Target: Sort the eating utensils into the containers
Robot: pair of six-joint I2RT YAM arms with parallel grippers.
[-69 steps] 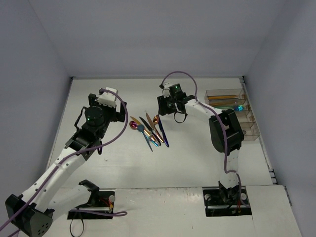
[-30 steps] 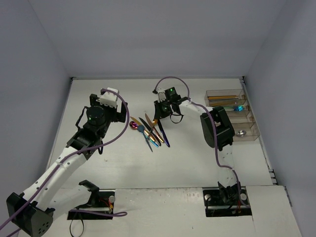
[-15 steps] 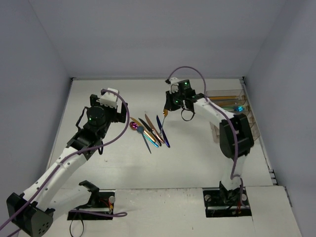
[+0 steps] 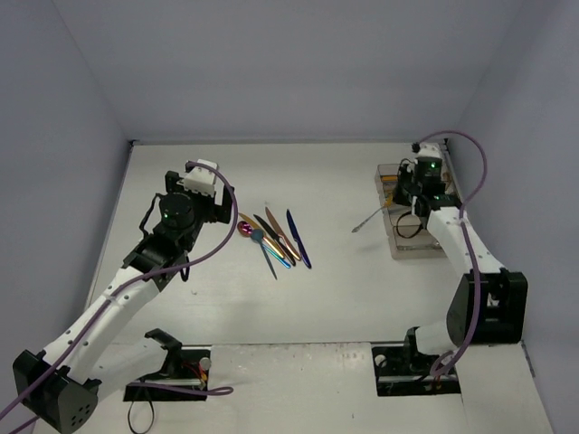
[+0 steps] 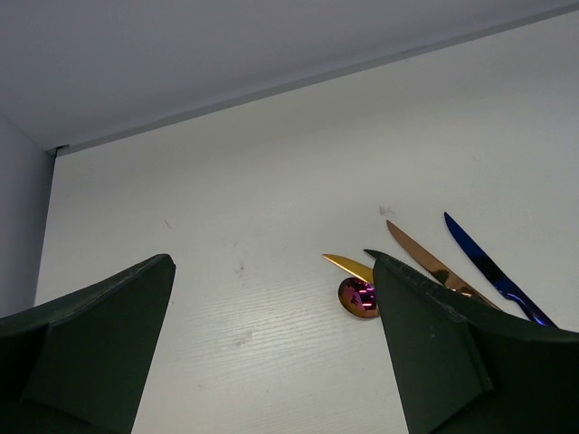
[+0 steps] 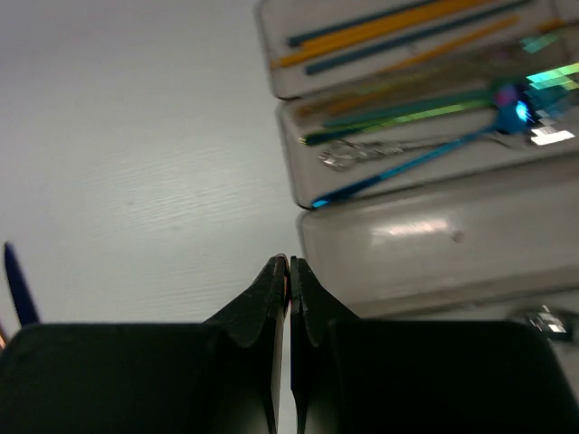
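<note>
Several loose utensils (image 4: 276, 240) lie mid-table: a magenta spoon (image 5: 357, 297), a gold knife tip (image 5: 347, 266), a copper knife (image 5: 430, 267) and a blue knife (image 5: 488, 269). My left gripper (image 5: 270, 262) hangs open just left of them, holding nothing. My right gripper (image 6: 289, 271) is shut on a thin utensil (image 4: 368, 220) that sticks out to the left; only a copper edge shows between the jaws. It hovers at the near-left edge of the clear containers (image 6: 434, 244). The two far trays hold gold, teal and blue utensils (image 6: 407, 127).
The containers (image 4: 404, 246) stand against the right wall. A silver piece (image 6: 543, 321) shows in a nearer tray. The blue knife's tip (image 6: 18, 285) is at the left edge of the right wrist view. Walls close the table on three sides.
My right arm has swung from above the pile to the containers on the right, carrying the utensil with it. The left arm and the pile have not moved.
</note>
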